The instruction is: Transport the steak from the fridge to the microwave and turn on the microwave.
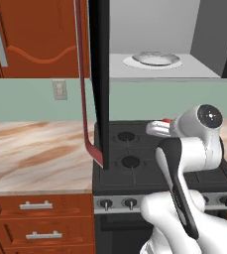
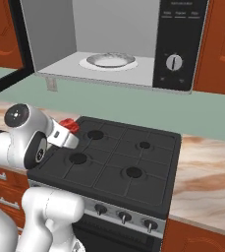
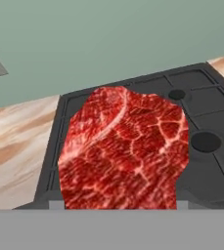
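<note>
While the steak (image 3: 123,151) is pinched in the tool (image 2: 70,126), the carrying step of the task is judged to be under way: the meat is held above the black stove (image 2: 119,162), low over its rear left burners, and well below the microwave (image 2: 133,44). In the hand view the red marbled lump is seen close up, covering the fingertips, so the pinch is inferred from the meat being carried clear of the stove top. In the left base view only a small red edge is shown at the end of the arm.

The microwave door (image 1: 99,84) is swung wide, with its red-brown handle (image 1: 85,114) hanging at its outer edge, and the round plate (image 2: 110,60) inside the light grey cavity is left bare. The control panel with its dial (image 2: 174,62) is untouched as yet.

For the next move, a lift is called for, then a reach forward into the cavity, so that the steak can be set on the plate. The open door stands just beside the arm's path and should be cleared.
</note>
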### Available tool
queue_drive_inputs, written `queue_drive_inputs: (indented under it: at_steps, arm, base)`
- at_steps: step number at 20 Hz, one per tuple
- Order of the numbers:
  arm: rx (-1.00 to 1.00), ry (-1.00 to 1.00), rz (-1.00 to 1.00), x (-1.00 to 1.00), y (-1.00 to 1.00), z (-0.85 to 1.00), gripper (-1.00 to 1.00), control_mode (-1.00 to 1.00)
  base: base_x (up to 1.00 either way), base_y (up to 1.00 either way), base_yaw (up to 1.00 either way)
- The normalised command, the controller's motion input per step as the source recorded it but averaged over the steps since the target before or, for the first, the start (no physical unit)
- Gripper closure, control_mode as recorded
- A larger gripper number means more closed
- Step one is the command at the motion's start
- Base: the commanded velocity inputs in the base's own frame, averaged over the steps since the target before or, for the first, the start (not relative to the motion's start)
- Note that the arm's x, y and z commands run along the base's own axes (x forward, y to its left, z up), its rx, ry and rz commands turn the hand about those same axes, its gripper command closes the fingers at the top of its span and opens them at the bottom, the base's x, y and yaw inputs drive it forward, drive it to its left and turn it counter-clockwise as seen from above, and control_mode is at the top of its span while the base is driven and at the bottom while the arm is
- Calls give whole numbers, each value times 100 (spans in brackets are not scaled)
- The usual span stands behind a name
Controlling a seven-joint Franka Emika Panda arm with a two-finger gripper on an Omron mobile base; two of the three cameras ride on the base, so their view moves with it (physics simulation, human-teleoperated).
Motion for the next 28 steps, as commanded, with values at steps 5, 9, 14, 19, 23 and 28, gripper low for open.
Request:
queue_drive_inputs:
  at_steps: [5,9,14,19,23,28]
  arm:
    - [-20,-1,7,0,-10,0,100,-100]
    - [-19,-2,2,0,0,28,100,-100]
    - [3,-14,-1,-2,-7,65,100,-100]
    - [17,-13,0,-7,-23,88,100,-100]
    - [15,-11,0,-11,-19,83,100,-100]
    - [7,-16,-3,0,-4,67,100,-100]
  base:
    - [0,0,0]
    - [0,0,0]
    - [0,0,0]
    - [0,0,0]
    - [0,0,0]
    - [0,0,0]
